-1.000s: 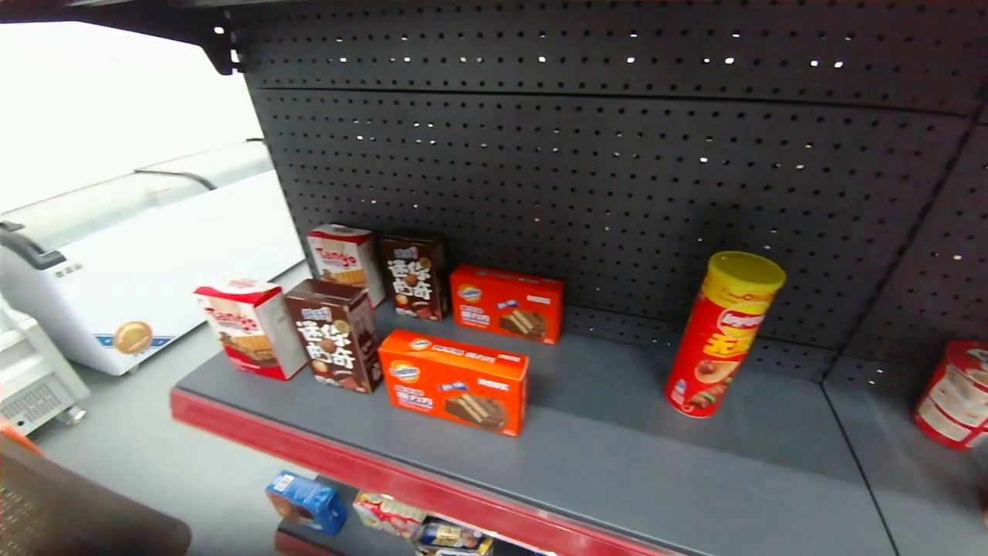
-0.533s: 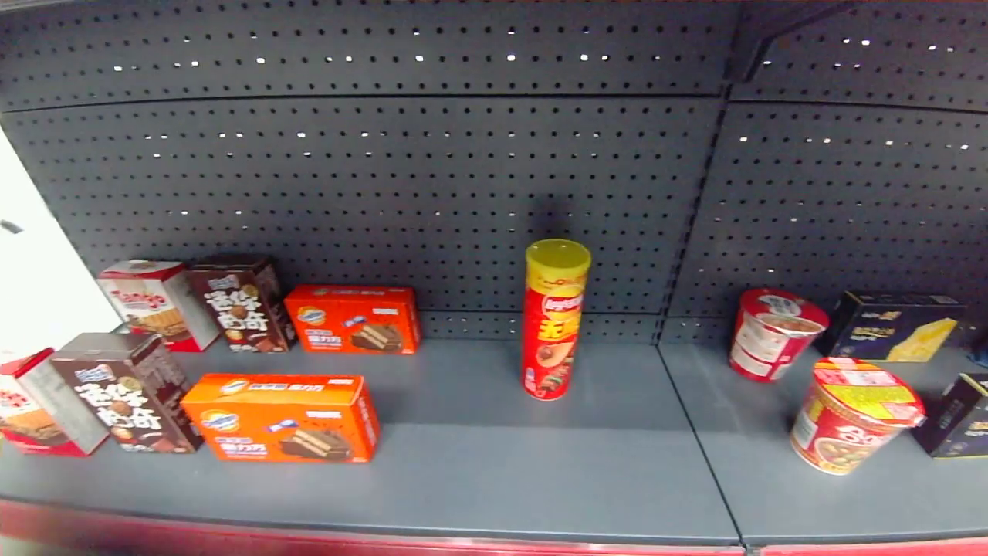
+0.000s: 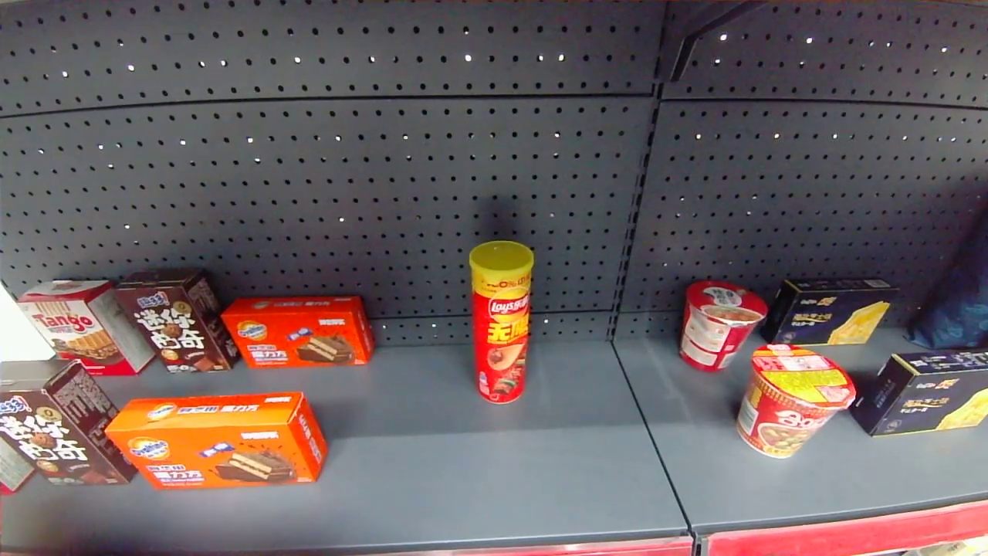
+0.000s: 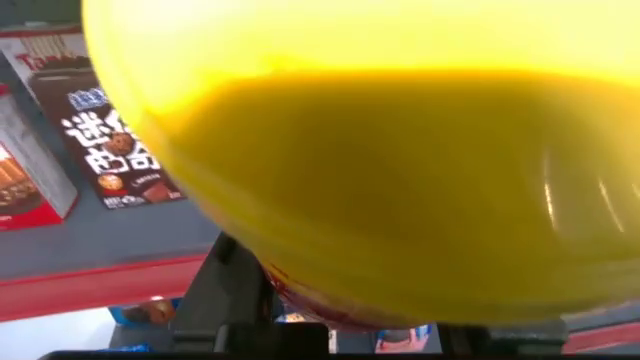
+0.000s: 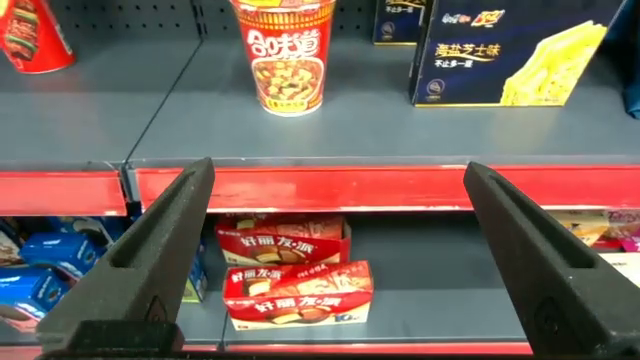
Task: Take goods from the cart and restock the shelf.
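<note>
Left fingers (image 4: 235, 295) pinch my yellow-lidded can (image 4: 380, 150); right fingers (image 5: 150, 270) spread, empty. I'd stand it on the shelf (image 3: 563, 440) at 3 o'clock of the stocked can (image 3: 502, 320), base flat before release.

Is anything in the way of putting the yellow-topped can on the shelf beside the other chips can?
Nothing visible blocks the yellow-topped can. The shelf has open room on both sides of the standing chips can; the back orange box and back noodle cup stand apart from it.

You face a matt grey metal shelf (image 3: 463, 463), perforated matt back panel (image 3: 309, 177), glossy cardboard boxes (image 3: 220, 440), chip can (image 4: 380, 170) capped in smooth yellow plastic.
</note>
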Tool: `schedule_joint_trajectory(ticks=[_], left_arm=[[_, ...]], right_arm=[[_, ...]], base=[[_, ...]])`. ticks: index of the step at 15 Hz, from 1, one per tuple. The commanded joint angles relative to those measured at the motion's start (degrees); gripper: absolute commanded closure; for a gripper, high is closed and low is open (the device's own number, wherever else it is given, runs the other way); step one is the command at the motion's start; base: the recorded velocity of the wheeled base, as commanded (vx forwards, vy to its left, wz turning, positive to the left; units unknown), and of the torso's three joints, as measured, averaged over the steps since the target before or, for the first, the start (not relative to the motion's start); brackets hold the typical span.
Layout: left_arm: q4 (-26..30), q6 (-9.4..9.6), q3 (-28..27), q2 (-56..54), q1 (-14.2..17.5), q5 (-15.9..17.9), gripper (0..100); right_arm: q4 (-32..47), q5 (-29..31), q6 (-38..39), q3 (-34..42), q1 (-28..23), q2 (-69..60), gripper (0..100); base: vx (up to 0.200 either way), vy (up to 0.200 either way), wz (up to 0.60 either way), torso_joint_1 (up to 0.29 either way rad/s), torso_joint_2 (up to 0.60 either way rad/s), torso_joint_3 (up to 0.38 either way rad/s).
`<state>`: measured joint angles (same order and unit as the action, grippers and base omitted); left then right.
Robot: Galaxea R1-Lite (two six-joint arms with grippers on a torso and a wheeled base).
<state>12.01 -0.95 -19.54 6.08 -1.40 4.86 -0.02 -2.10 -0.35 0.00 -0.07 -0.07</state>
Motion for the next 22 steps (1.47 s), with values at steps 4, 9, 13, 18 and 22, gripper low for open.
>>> schedule_joint_trajectory(ticks=[4, 9, 13, 18, 22], left_arm=[[5.39, 0.07, -0.94, -1.95, -0.09, -0.12, 100], [6.27, 0.16, -0.85, -2.57, 0.08, -0.03, 100], [6.27, 0.07, -0.59, -2.57, 0.08, -0.03, 100], [8.12, 0.34, 0.29, -4.76, 1.23, -0.12, 100], [11.55, 2.80, -0.41, -6.08, 1.49, -0.03, 100]], right_arm=[[-0.06, -0.01, -0.09, 0.00, -0.01, 0.07, 0], [-0.06, 0.08, -0.26, 0.00, -0.01, 0.07, 0], [-0.06, 0.08, 0.00, 0.00, -0.01, 0.07, 0], [0.11, 1.13, -0.09, -0.09, -0.54, 1.57, 0], [-1.73, -3.88, -2.11, -30.94, 7.54, 28.11, 0]], base=[[0.000, 0.000, 0.00, 0.000, 0.00, 0.000], [0.000, 0.000, 0.36, 0.001, 0.00, 0.005], [0.000, 0.000, 0.00, 0.000, 0.00, 0.000], [0.000, 0.000, 0.00, 0.000, 0.00, 0.000], [0.000, 0.000, 0.00, 0.000, 0.00, 0.000]])
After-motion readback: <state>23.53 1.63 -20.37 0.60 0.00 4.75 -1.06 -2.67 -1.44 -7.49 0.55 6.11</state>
